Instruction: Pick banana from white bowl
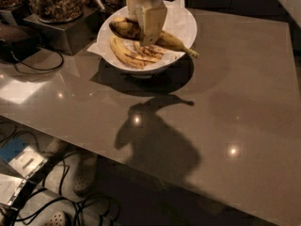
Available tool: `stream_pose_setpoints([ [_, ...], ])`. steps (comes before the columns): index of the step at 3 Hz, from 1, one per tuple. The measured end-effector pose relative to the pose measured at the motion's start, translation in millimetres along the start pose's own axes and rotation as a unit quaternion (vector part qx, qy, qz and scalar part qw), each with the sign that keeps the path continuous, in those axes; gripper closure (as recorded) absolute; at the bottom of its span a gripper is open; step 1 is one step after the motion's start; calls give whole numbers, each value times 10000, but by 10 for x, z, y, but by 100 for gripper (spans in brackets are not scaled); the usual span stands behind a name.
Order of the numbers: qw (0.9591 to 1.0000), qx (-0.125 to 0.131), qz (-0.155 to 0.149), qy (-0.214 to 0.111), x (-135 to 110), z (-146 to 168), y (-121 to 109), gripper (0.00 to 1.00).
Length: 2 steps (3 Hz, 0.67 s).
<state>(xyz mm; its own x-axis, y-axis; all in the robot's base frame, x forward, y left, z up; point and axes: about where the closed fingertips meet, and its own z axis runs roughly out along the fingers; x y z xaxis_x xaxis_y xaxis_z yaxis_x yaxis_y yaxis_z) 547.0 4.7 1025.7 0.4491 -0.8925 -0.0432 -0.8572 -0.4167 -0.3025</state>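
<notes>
The white bowl (188,23), lined with crumpled white paper, stands at the far middle of the grey table. My gripper (149,33) reaches down into it from above and is shut on the banana (173,41), about mid-length. The banana's dark bruised end (123,28) points left. Its thin stem (192,53) sticks out past the bowl's right rim, and the banana seems held a little above the others. A cleaner yellow curved banana (122,53) and a shorter streaked one (151,52) lie in the bowl's front.
Glass jars of snacks (55,0) stand on a metal stand (63,33) left of the bowl, with a black cable (34,66) beside them. The table's near edge (94,152) runs diagonally. Below it are floor cables and shoes (84,180).
</notes>
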Motion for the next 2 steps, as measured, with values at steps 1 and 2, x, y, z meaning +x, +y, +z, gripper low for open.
stream_pose_setpoints([
  [1, 9999, 113, 8, -22, -15, 20, -64, 100],
  [2, 9997, 220, -17, -41, -107, -138, 40, 100],
])
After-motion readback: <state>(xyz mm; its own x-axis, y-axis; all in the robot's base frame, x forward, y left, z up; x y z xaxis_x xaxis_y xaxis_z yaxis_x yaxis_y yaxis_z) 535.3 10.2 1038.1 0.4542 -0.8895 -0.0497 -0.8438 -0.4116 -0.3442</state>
